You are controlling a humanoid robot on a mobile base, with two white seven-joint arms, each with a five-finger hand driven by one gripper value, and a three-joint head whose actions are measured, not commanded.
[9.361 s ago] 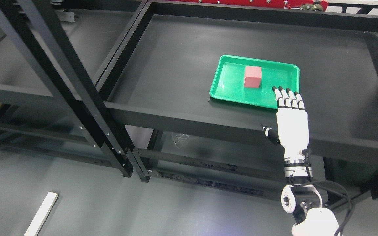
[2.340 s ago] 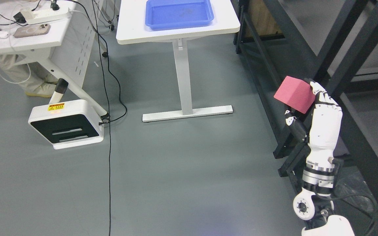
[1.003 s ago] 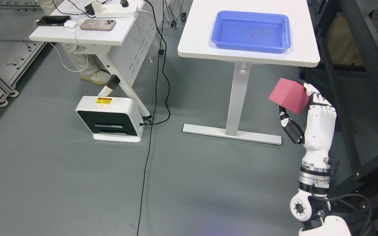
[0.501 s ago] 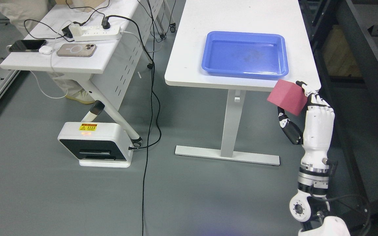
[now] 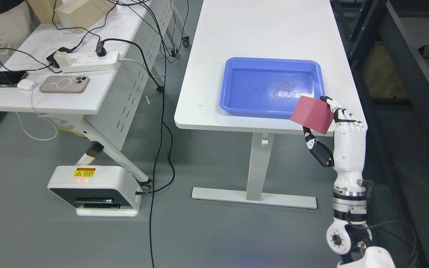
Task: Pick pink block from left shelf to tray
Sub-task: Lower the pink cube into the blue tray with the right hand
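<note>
My right hand (image 5: 320, 119) rises from the lower right and is shut on the pink block (image 5: 311, 114), thumb below it and fingers (image 5: 343, 115) behind it. The block hangs tilted in the air, in front of the near right corner of the blue tray (image 5: 237, 108). That tray lies on the white table (image 5: 207, 111) and holds nothing that I can see. My left hand is out of view.
A second white desk (image 5: 69, 108) at the left carries phones (image 5: 64, 84), a power strip (image 5: 89, 60) and cables. A white box unit (image 5: 95, 191) stands on the grey floor below it. Black shelf frames (image 5: 404, 74) run along the right edge.
The camera has moved: the table and tray now sit lower and nearer in the picture. The block has stayed in my right hand and now overlaps the tray's near right corner.
</note>
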